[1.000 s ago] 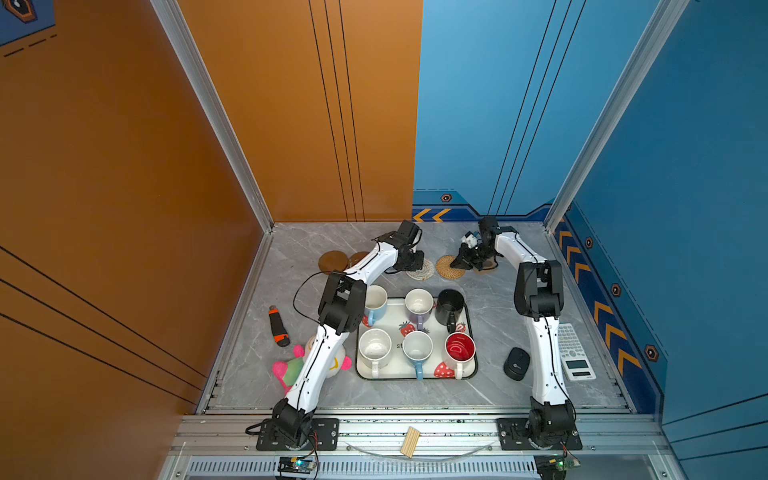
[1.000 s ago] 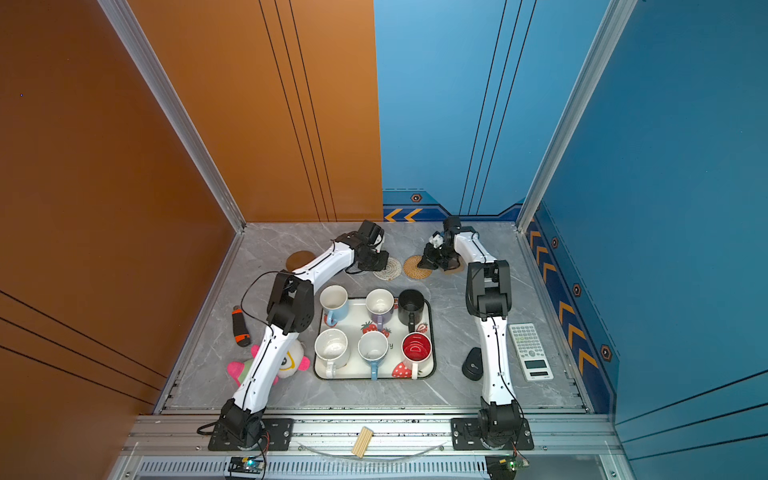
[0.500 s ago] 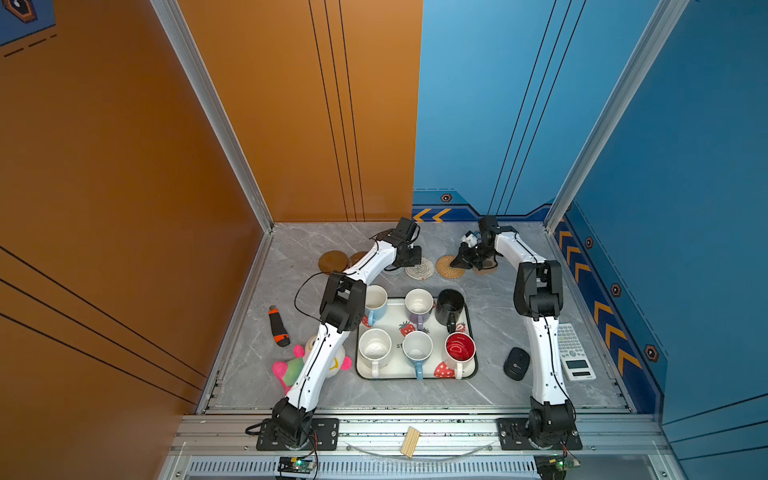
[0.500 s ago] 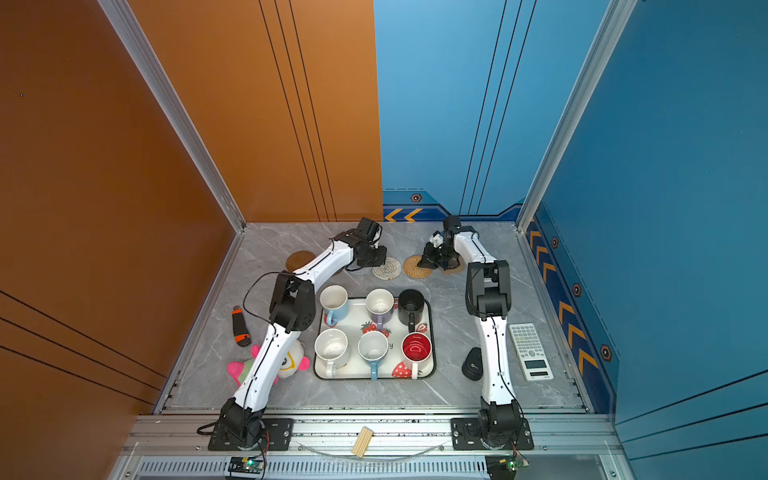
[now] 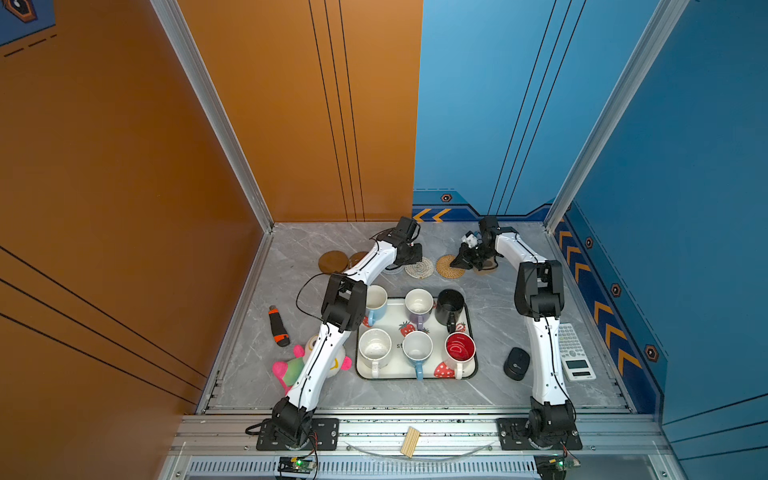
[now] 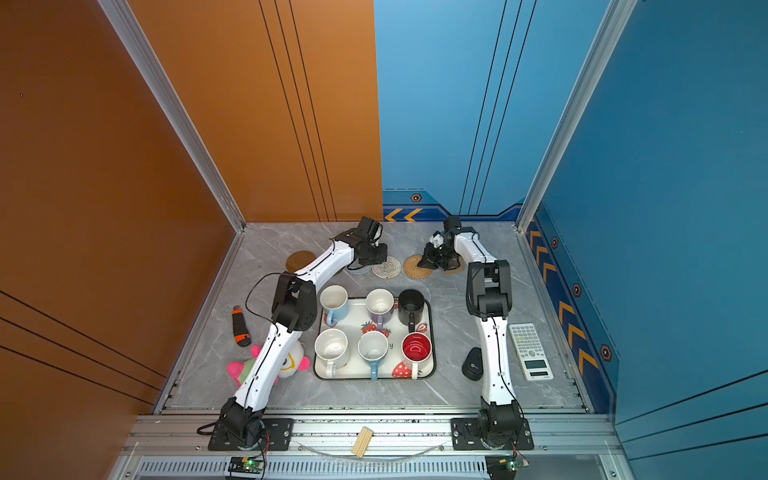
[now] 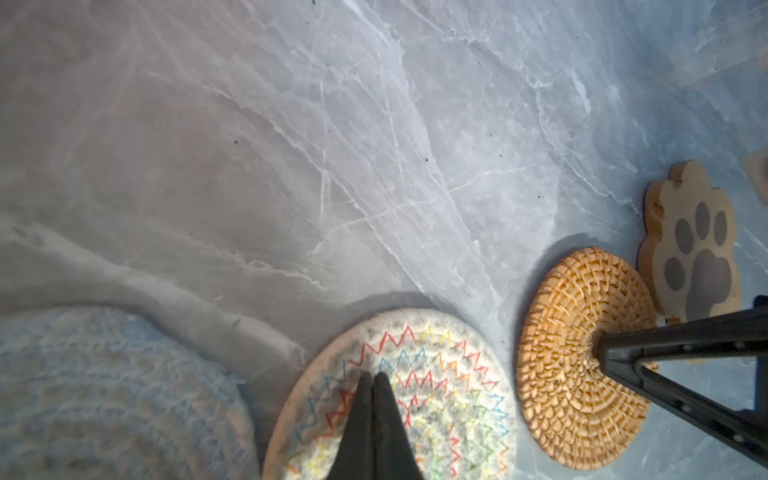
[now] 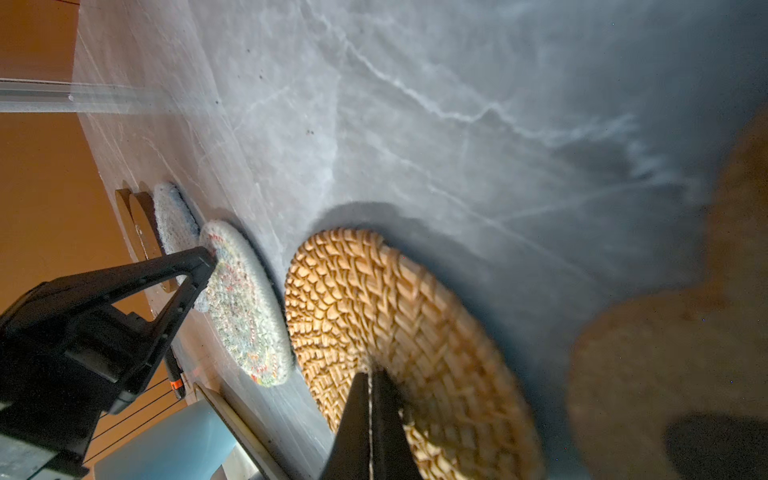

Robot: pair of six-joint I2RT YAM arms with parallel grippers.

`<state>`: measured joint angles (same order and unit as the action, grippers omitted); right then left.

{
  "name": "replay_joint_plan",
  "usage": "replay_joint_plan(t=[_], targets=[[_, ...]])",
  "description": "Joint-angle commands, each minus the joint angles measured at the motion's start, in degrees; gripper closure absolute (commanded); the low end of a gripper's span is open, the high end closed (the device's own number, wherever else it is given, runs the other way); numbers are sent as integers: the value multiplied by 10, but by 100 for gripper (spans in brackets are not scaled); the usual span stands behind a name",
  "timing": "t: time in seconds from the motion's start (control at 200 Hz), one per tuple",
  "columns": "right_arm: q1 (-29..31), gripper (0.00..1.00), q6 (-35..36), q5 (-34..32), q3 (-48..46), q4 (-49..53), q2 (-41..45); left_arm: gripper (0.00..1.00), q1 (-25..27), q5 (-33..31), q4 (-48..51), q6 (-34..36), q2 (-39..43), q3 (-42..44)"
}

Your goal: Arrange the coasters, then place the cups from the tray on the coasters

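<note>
**Top views**
- Left tool (image 5: 412,254): at the far part of the desk (image 5: 492,311), tip down on the cream woven coaster (image 5: 422,269). The jaw gap is unreadable at this range in both top views.
- Right tool (image 6: 424,262): tip down on the tan rattan coaster (image 6: 414,269), which lies just beside the cream one.
- Coaster row along the far side, left to right: two brown disc coasters (image 5: 333,262), grey woven coaster (image 5: 392,272) partly under the left arm, cream, rattan, paw-shaped coaster (image 5: 487,269) largely under the right arm.
- Tray (image 5: 397,370): nearer on the desk, apart from the row. Six cups (image 5: 417,347) stand upright in it, in two rows of three.

**Left wrist view**
- Left tool (image 7: 371,376): jaws fully together with nothing between them, tip touching the zigzag-stitched face of the cream woven coaster (image 7: 436,395).
- Grey woven coaster (image 7: 104,395) and tan rattan coaster (image 7: 573,324) flank the cream one.
- Right tool (image 7: 604,351): tip at the rattan's centre, with the paw-shaped coaster (image 7: 698,257) just beside the rattan.

**Right wrist view**
- Right tool (image 8: 369,376): jaws pressed together and holding nothing, tip resting on the tan rattan coaster (image 8: 374,299).
- Left tool (image 8: 205,259): tip on the cream woven coaster (image 8: 245,324).
- Paw-shaped coaster (image 8: 665,374): close to the lens and blurred.
</note>
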<state>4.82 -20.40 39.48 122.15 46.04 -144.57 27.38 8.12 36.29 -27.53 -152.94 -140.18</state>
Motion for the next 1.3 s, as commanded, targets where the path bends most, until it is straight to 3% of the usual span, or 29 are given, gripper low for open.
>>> replay_joint_plan(t=[0.0,0.3,0.561,0.871,1.297], targets=[[1,95,11,-16,-18,24,19,100,-2,-6,-13,-5,0,-11],[11,89,15,-17,-20,25,79,98,6,4,-15,36,61,-15],[57,87,11,-7,-16,12,92,98,15,5,-15,69,143,49],[116,87,-11,7,51,4,21,98,20,-16,-32,110,281,219],[124,94,-49,-13,90,-9,-47,97,22,-38,-106,111,456,439]])
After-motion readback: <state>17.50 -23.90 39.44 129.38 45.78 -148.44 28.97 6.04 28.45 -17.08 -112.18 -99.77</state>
